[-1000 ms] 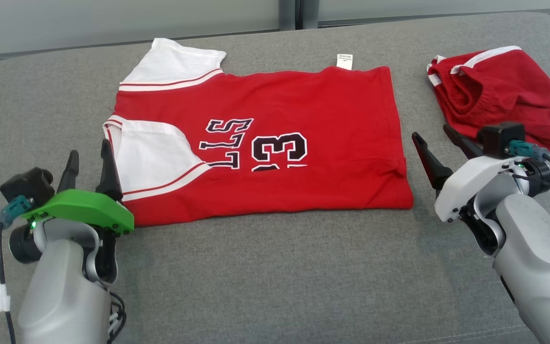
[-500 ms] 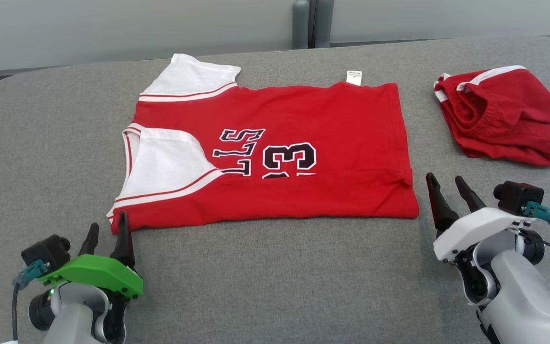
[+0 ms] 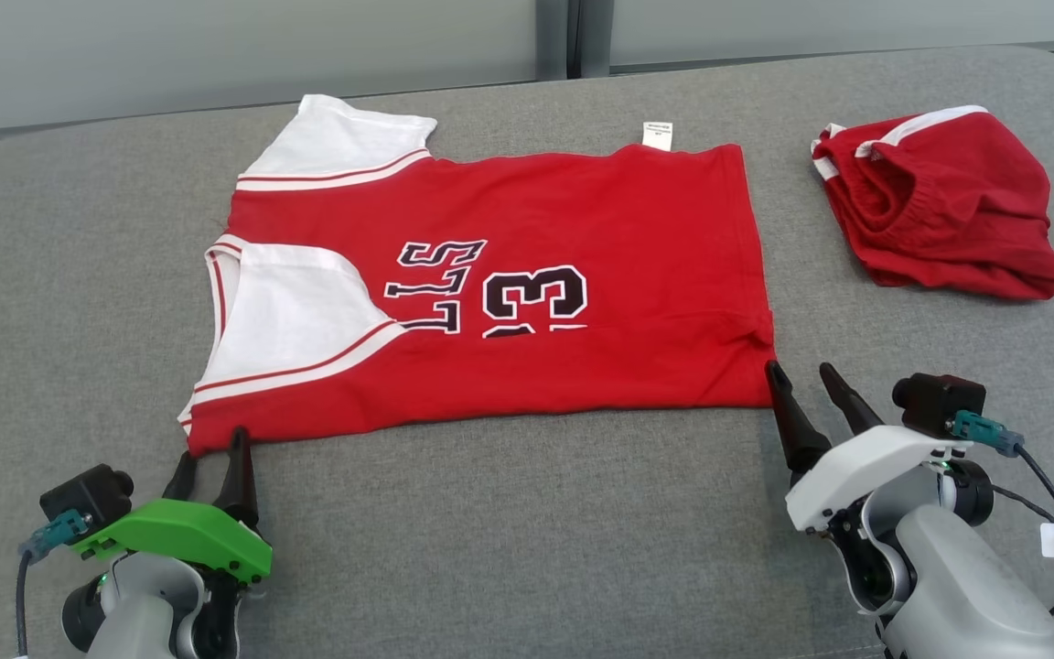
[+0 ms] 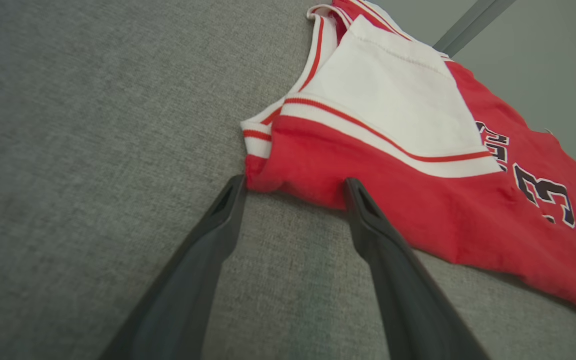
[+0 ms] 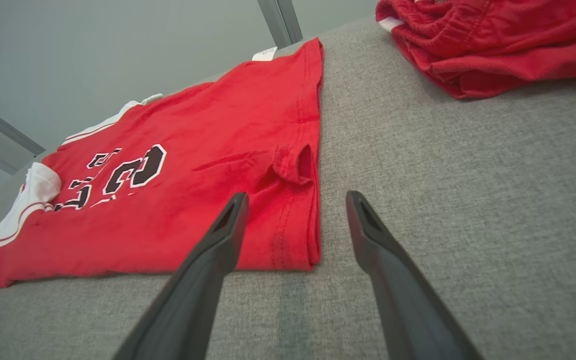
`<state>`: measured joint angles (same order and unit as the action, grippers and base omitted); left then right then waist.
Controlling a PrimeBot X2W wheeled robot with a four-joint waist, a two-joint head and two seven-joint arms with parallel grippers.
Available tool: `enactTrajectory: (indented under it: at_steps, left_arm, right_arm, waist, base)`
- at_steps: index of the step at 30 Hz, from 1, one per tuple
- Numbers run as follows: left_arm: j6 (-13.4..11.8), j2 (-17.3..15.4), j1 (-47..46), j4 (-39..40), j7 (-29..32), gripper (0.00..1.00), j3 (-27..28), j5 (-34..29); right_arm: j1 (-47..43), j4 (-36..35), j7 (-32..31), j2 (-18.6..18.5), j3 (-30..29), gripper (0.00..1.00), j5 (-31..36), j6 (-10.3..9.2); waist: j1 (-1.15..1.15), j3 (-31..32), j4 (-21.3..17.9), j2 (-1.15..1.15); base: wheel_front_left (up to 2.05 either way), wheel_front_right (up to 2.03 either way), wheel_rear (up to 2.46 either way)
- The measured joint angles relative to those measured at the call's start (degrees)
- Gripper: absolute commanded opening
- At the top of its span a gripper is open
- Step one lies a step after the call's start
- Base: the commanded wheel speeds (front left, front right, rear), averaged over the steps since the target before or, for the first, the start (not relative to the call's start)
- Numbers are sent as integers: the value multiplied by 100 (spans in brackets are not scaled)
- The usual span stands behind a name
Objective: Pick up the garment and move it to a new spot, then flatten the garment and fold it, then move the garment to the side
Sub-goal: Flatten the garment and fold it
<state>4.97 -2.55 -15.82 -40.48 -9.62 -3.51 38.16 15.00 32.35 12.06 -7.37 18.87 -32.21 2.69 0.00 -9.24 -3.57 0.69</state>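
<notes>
I'm taking the red jersey as my reference here. It lies flat near the middle of the grey cloth-covered desk, with its neck end to the left and its hem to the right. The front strip seems folded over, because it cuts across the bottom of the black number and letters.

At the jersey's near left corner sits the left end effector. It has a green shell, and its two dark fingers are spread apart. The tips straddle that corner right at the cloth's edge with nothing pinched between them. I cannot tell whether they touch the fabric.

A white sleeve sticks out at the jersey's far left, and a small white label pokes from its far edge.

At the jersey's near right corner is the white-shelled right end effector. Its fingers are also spread wide and grip nothing. One tip is over the red hem, just short of a small pucker in the hem, and the other is over bare desk beside it.

A crumpled pair of red shorts with white trim lies to the jersey's right, well apart from it, at the far side.
</notes>
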Motion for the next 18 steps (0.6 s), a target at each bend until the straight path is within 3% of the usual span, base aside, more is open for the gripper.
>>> enactTrajectory:
  at_steps: [2, 6, 10, 13, 18]
  left_arm:
    - [4, 1, -10, 5, 8, 96, 1, 16]
    - [5, 12, -82, 25, 32, 48, 15, 54]
    - [5, 21, -170, 52, -2, 29, 62, 109]
    - [5, 25, -221, 60, -12, 0, 66, 110]
    - [5, 34, -303, 62, -111, 0, 45, 110]
  right_arm:
    - [-49, 0, 0, 5, 16, 100, -1, 0]
    - [-106, 2, 0, 7, 16, 100, -1, 0]
    - [-162, 29, -2, 24, 35, 100, -3, 30]
    - [-160, 51, -23, 60, 49, 100, -12, 32]
    - [-148, 208, -127, 137, 103, 100, -64, 53]
  waist:
    - [0, -31, -30, 0]
    - [0, -101, -63, 0]
    - [0, -135, -57, 0]
    - [0, -159, -40, 0]
    - [0, -201, -7, 0]
  base:
    - [0, 0, 0]
    - [0, 0, 0]
    - [0, 0, 0]
    - [0, 0, 0]
    - [0, 0, 0]
